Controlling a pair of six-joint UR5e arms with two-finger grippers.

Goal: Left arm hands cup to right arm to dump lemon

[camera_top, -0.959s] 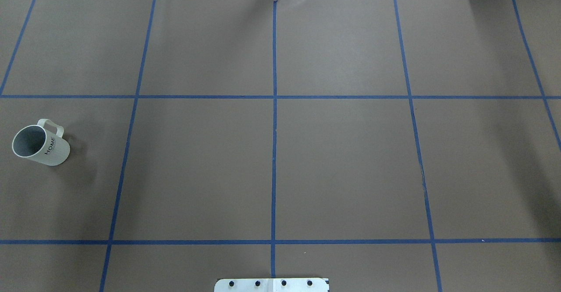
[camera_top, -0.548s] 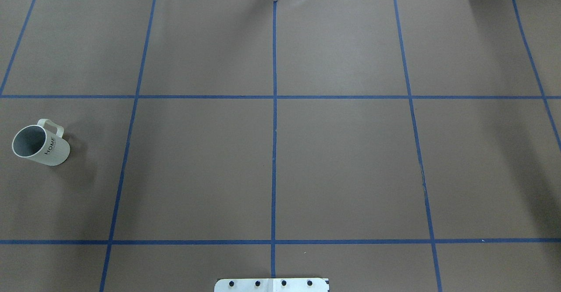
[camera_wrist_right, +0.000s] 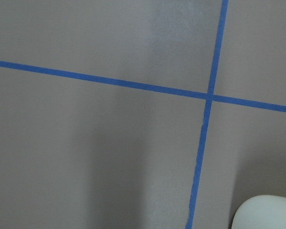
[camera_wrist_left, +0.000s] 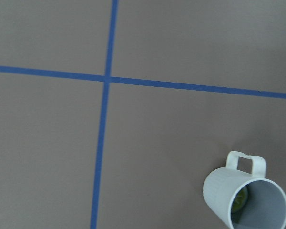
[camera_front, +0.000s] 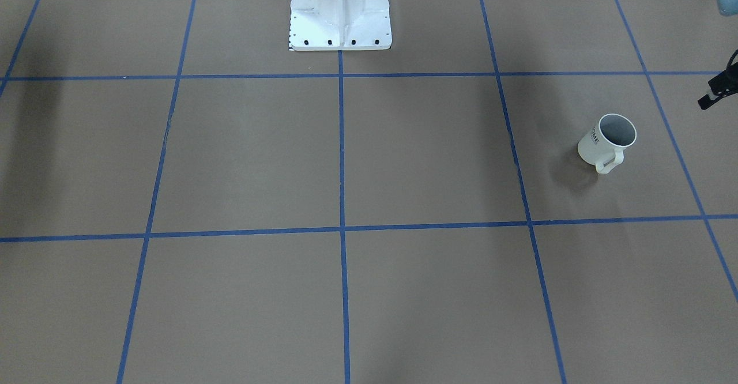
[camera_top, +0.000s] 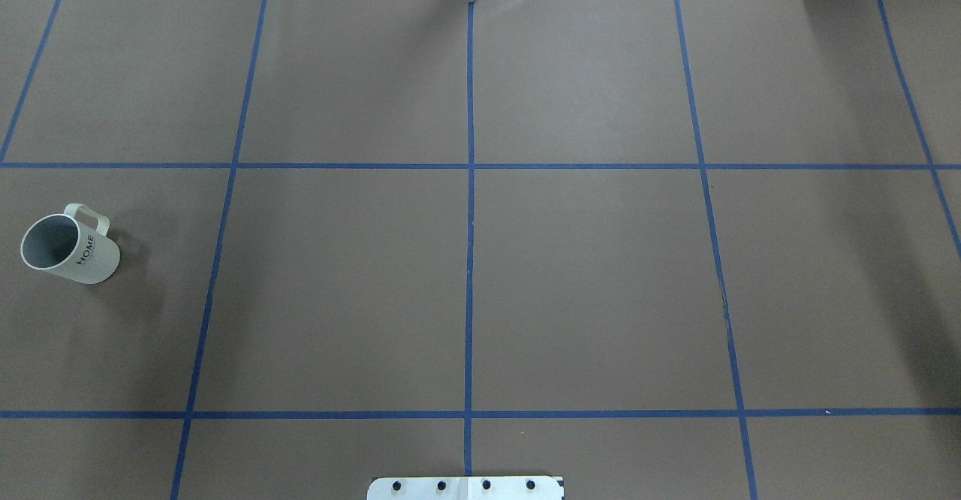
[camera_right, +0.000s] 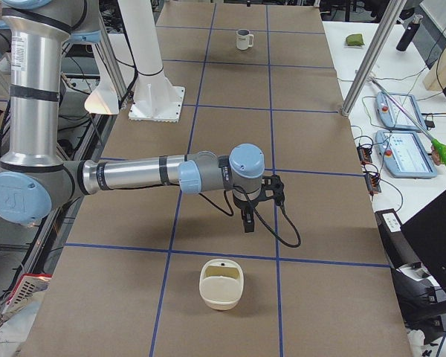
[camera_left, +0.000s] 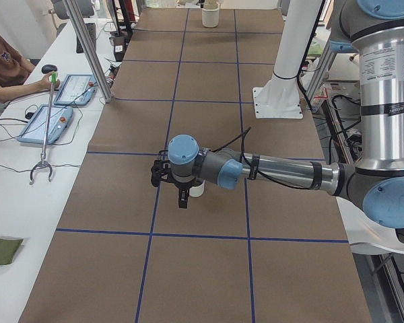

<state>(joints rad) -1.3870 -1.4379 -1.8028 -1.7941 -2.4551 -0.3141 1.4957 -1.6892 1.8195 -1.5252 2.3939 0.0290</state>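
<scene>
The cream-white cup (camera_top: pixel 69 245) with dark lettering stands upright at the table's far left; it also shows in the front view (camera_front: pixel 608 140) and, far off, in the exterior right view (camera_right: pixel 243 39). In the left wrist view the cup (camera_wrist_left: pixel 245 202) is at the lower right, with the yellow-green lemon (camera_wrist_left: pixel 239 203) inside it. The left gripper (camera_left: pixel 180 195) hovers above the table close to the cup (camera_left: pixel 197 191), which it partly hides; I cannot tell if it is open or shut. The right gripper (camera_right: pixel 247 217) hovers over the table's right part; it is open.
A cream tub (camera_right: pixel 221 282) stands on the table near the right gripper; its rim shows in the right wrist view (camera_wrist_right: pixel 267 212). The white robot base (camera_front: pixel 340 12) stands at the middle of the table's near edge. Blue tape lines grid the brown table.
</scene>
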